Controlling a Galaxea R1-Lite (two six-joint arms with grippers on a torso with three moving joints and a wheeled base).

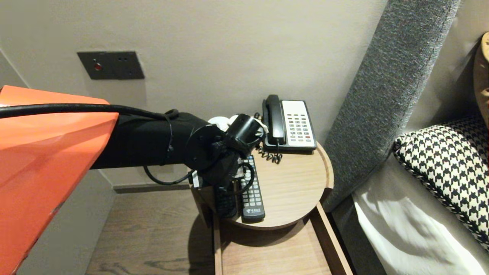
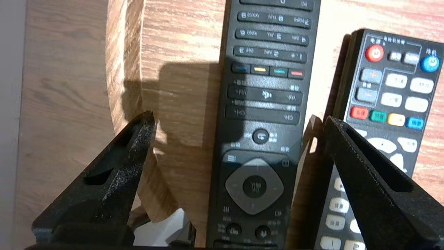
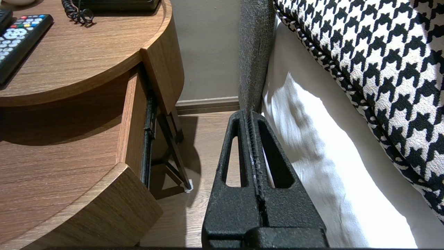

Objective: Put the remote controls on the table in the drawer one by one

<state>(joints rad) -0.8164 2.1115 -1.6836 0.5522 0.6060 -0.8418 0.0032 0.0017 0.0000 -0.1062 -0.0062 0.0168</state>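
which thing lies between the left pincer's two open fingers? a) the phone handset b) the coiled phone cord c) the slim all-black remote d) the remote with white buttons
c: in the left wrist view the left pincer stands open with the slim all-black remote between its fingers; the remote with white buttons lies beside it, partly hidden by one finger.

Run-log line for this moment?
left end effector: open, over black-buttoned remote | neighbour: white-buttoned remote | surface: nightstand | right end effector: shut, beside bed
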